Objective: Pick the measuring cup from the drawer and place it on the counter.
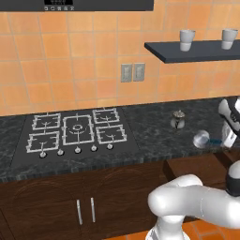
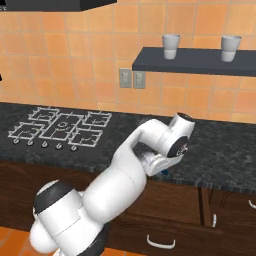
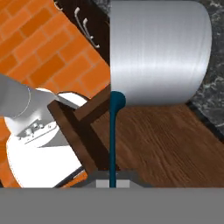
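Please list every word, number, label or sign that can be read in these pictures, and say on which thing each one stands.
No text can be read in any view.
The display panel at the top edge of the left base view carries small pale marks, too blurred to read.
The measuring cup shows no scale or number.
The two cups on the shelf are plain.
The wall outlets and the hob bear no label.

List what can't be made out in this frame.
- Gripper fingertips: hand view, lost under the bottom edge, so the grip on the measuring cup handle is unconfirmed.
- Drawer: right base view, hidden behind the arm.
- Measuring cup: left base view, too small to tell whether it touches the counter.
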